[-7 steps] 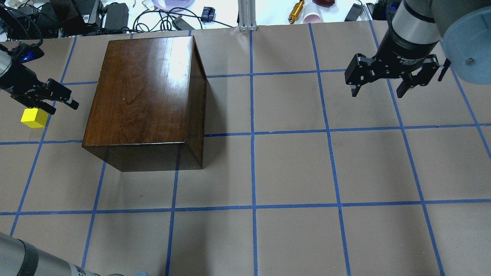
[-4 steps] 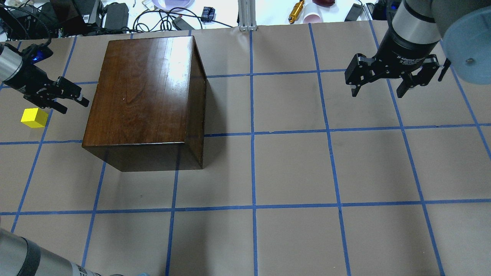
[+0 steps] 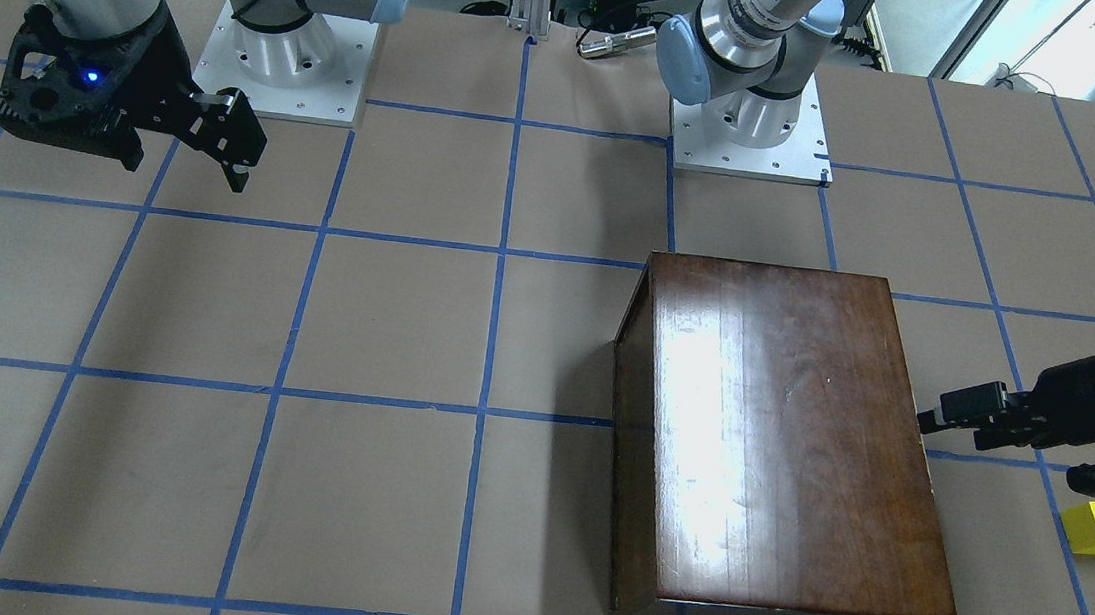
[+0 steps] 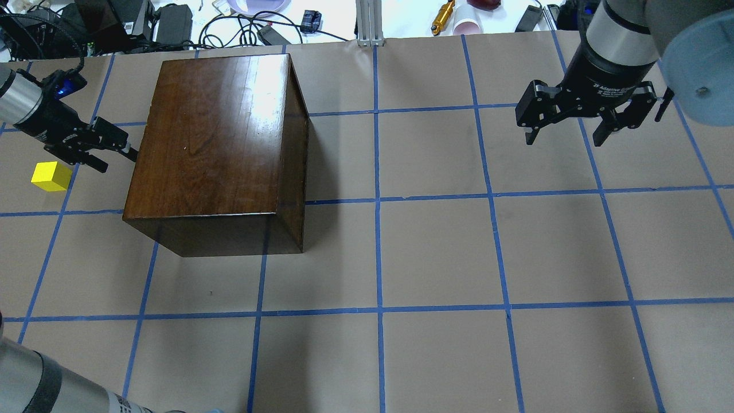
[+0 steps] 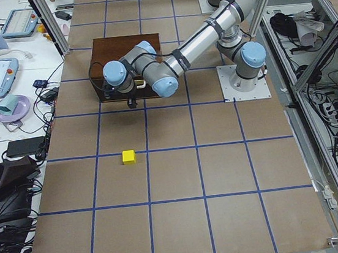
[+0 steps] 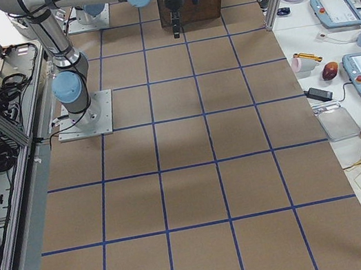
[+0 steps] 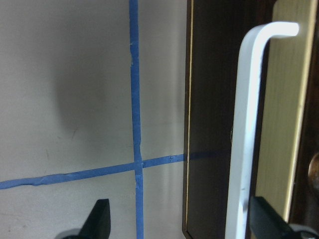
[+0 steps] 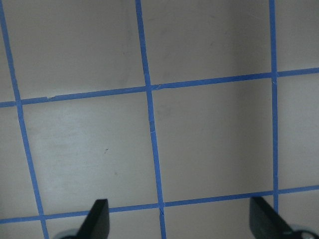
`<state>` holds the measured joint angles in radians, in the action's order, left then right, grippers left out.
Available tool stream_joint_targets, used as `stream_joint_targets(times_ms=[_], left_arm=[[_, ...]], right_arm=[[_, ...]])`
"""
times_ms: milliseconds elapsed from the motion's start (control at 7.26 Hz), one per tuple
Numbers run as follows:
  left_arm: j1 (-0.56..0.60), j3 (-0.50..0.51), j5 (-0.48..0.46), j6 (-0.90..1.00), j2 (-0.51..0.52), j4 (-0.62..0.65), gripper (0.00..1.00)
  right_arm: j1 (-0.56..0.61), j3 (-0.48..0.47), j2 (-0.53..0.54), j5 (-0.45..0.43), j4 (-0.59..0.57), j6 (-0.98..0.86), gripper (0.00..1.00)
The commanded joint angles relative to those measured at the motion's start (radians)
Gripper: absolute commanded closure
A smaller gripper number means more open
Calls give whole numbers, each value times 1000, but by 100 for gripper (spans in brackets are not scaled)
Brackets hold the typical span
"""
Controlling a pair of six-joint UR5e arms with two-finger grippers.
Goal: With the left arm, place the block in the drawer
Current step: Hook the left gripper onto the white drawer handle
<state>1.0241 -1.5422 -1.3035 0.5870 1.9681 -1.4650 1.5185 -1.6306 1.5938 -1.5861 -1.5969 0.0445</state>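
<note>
Because the drawer [image 7: 309,109] is not yet pulled out of the box [image 4: 212,137], the block [image 4: 51,176] has nowhere to go. It lies alone on the table [image 4: 436,258] at the near left, apart from the box and held by nothing.

A little farther, the left claw [image 4: 119,161] hangs low between the block and the box. Its fingers are spread and empty, and it is turned toward the box's left side, where the drawer front is. In the wrist view a white bent bar [image 7: 244,129] is fixed to the dark front as its handle, and a small round knob [image 7: 314,172] shows at the right edge. I judge that the claw is placed so in order to catch the white bar and open the drawer first. Whether the claw already touches the bar, I cannot tell.

At the far right, the right claw [image 4: 565,139] hangs released above bare table, out of the way, since the work belongs to the left arm [image 4: 23,106].

Compared with one second ago, the left claw has moved only a little closer to the box. The block, the box and the right claw stand as before.
</note>
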Motion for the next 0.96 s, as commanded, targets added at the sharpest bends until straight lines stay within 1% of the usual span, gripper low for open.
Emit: stream_joint_targets(times_ms=[0,413,551,689,826], left_arm=[[2,1,1,-3,8,11,0],[8,1,3,-4,8,20,0],[30,1,0,-15,8,21,0],[45,-1,1,-41,9,46,0],[45,-2,0,-27,20,61,0]], right_arm=[[0,-2,0,0,0,0,0],[0,-2,0,0,0,0,0],[0,0,0,0,0,0,0],[0,0,0,0,0,0,0],[0,0,0,0,0,0,0]])
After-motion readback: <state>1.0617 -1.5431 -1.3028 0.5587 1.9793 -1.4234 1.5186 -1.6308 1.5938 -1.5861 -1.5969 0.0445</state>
